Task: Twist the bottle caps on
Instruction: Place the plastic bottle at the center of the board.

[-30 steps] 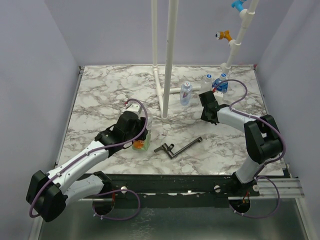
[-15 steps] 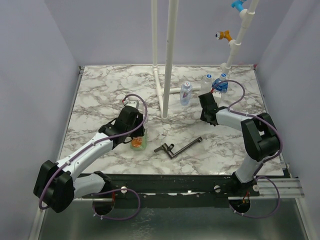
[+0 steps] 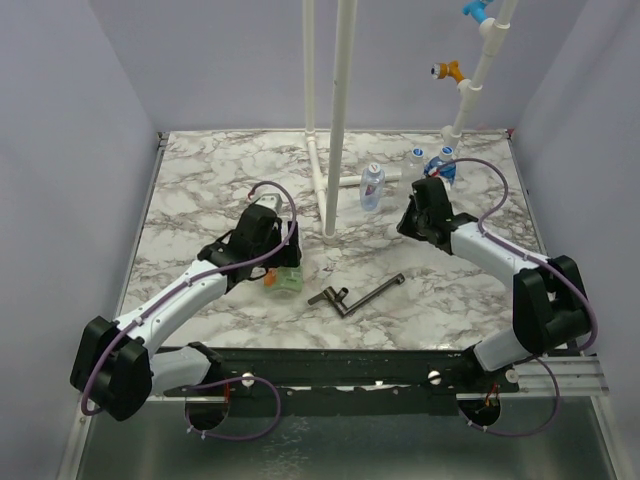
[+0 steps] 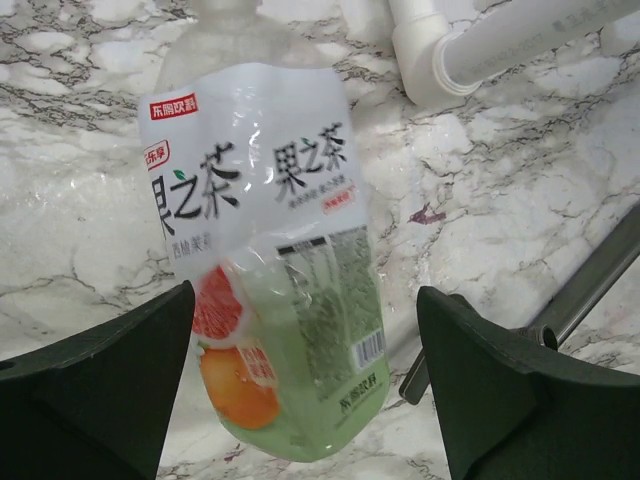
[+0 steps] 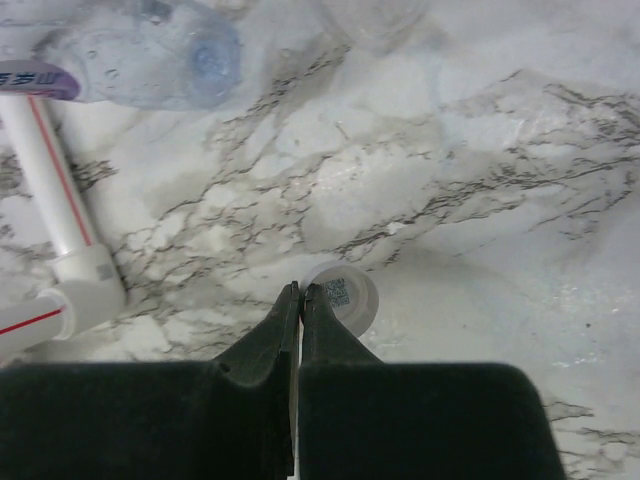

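Note:
A clear bottle with a green, orange and red label [image 4: 270,300] lies tilted on the marble, its base toward my left wrist camera. My left gripper [image 4: 305,300] is open, one finger on each side of the bottle, neither touching it; in the top view the gripper [image 3: 281,262] is just over the bottle [image 3: 284,279]. My right gripper [image 5: 301,292] is shut, holding nothing, above a white cap [image 5: 345,296] that has a small code sticker. In the top view the right gripper [image 3: 413,222] is right of centre. Blue-labelled bottles [image 3: 372,185] [image 3: 443,165] stand at the back.
A black T-shaped tool [image 3: 356,296] lies in the front middle; its bar shows in the left wrist view [image 4: 590,285]. Tall white pipes [image 3: 340,110] rise at the back centre, with a floor pipe [image 5: 55,200] and a capped bottle [image 5: 150,55] nearby.
My left gripper has opened wider, and the labelled bottle now lies free between its open fingers. My right gripper has risen and shifted slightly left and back.

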`<state>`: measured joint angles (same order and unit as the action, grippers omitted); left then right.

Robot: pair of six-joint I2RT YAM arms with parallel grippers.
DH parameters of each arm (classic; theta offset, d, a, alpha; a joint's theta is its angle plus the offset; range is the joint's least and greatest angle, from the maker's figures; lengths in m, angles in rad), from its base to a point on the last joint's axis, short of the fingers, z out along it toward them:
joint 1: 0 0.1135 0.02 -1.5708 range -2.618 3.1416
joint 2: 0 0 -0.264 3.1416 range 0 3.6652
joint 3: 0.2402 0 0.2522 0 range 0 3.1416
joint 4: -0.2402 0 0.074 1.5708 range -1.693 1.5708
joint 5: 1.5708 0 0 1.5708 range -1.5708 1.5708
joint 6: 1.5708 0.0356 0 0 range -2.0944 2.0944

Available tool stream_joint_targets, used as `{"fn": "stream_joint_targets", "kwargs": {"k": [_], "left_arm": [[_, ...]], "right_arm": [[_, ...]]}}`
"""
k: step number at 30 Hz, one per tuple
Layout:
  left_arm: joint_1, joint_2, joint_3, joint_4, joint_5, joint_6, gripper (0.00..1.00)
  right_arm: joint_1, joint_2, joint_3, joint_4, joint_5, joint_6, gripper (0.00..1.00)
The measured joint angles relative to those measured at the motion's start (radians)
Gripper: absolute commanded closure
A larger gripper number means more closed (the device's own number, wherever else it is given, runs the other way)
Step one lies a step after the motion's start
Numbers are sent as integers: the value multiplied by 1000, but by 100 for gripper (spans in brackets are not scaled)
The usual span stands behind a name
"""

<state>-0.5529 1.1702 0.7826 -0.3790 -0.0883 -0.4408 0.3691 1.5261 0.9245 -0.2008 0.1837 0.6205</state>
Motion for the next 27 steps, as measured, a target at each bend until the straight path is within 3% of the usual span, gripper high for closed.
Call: {"fn": "stream_joint_targets", "kwargs": {"k": [6, 13, 16, 20, 27], "left_arm": [[11, -24, 0, 45, 8, 27, 7], [18, -136, 1, 124, 83, 102, 7], [20, -219, -14, 211, 187, 135, 7], [9, -343, -102, 478, 380, 154, 7], [-93, -249, -174, 849, 509, 175, 8]], "right_arm": [[-38, -55, -9, 27, -209, 62, 100], [-145, -111, -76, 192, -600, 194, 100], [-179, -114, -126, 338, -777, 301, 100], [-185, -114, -218, 633, -984, 529, 100], [-140, -121, -295, 1139, -1129, 933, 100]]}}
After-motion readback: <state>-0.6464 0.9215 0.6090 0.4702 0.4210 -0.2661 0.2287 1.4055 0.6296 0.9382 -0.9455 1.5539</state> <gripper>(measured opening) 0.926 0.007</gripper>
